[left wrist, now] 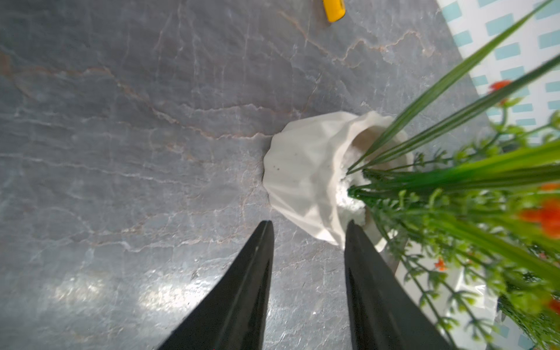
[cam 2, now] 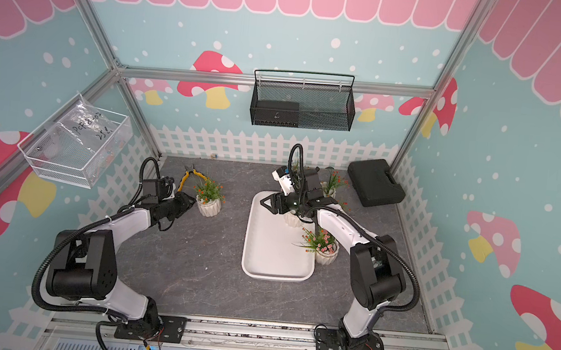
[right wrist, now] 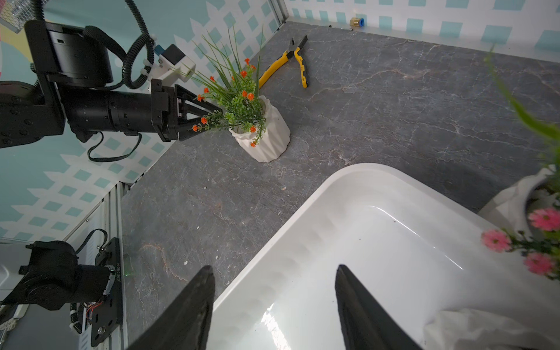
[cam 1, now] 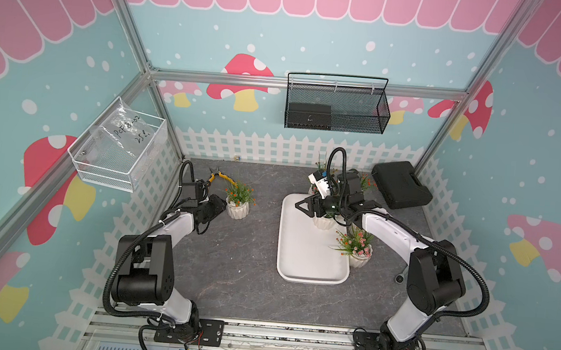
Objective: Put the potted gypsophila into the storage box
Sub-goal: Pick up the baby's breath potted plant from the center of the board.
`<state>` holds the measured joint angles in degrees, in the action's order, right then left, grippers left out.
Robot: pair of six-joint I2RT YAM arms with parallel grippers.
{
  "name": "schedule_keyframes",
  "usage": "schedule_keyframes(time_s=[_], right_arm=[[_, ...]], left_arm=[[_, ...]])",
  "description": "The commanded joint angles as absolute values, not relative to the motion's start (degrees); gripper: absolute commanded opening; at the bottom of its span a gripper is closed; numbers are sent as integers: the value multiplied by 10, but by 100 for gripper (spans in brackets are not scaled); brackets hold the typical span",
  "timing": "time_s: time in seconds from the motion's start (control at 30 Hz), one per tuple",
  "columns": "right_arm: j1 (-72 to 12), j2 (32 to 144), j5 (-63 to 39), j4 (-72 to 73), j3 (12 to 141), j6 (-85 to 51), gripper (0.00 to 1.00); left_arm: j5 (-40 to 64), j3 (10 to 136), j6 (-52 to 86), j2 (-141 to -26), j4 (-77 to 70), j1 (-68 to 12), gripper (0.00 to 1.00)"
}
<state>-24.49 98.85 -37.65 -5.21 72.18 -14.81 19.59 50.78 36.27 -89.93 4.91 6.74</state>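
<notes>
- Grey stone-look surface (left wrist: 121,121): left end effector (left wrist: 309,225) part-open, empty, at rim of orange-flowered gypsophila pot (left wrist: 303,175), likely lining up a grasp.
- Right end effector (right wrist: 274,269) wide, empty, above storage box (right wrist: 303,236); one pot (cam 1: 323,223) inside.
- Pink-flowered pot (cam 1: 359,259) just outside.

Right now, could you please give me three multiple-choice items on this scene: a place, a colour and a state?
1. The yellow-handled pliers lie: A in a black case; B on the grey stone-look table; C in a mesh basket.
2. Flowers in the white ribbed pot beside them are: A blue; B orange; C white.
3. The right tool is: A shut on a pot; B shut on pliers; C open, empty.
B, tabletop surrounds them; B, orange blooms show; C, fingers apart over the shallow white tray.
</notes>
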Motion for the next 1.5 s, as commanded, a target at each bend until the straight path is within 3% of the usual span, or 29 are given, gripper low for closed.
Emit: schedule_keyframes(time_s=[0.0,1.0,1.23,1.47], right_arm=[[-248,998,-387,-61,742,-134,65],[-248,968,-369,-70,717,-109,66],[-247,960,-367,-70,709,-104,66],[-246,946,-361,-69,698,-101,66]], left_arm=[[207,527,367,-914,21,71,42],[128,643,284,-1039,145,27,38],[128,645,285,-1032,150,19,18],[124,646,283,-1001,163,10,11]])
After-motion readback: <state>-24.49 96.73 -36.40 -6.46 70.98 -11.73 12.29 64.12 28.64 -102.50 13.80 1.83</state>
